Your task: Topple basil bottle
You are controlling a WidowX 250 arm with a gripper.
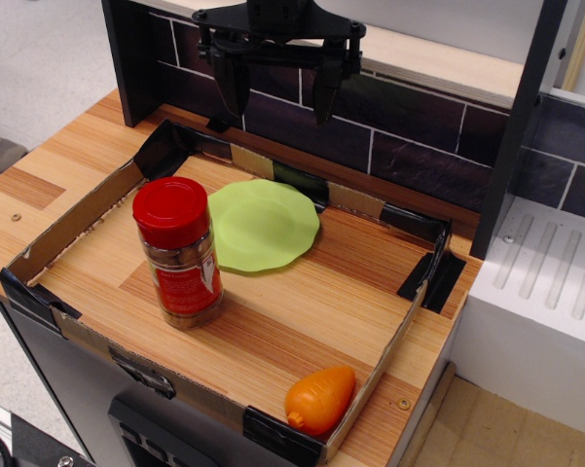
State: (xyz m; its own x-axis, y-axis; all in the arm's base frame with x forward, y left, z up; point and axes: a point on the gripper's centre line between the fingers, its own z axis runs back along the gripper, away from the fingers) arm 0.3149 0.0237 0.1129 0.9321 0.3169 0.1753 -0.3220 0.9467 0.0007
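The basil bottle (pixel 180 253) stands upright in the front left part of the cardboard-walled tray (pixel 73 219). It is a clear jar with a wide red lid, brownish contents and a red-and-white label. My gripper (pixel 279 105) hangs high at the back, above the tray's far wall, well apart from the bottle. Its two black fingers (pixel 232 83) point down, spread apart, with nothing between them.
A light green plate (pixel 263 224) lies flat just right of and behind the bottle. An orange carrot toy (pixel 321 399) lies in the tray's front right corner. A dark tiled back wall (pixel 389 126) stands behind and a white sink unit (pixel 545 292) at right.
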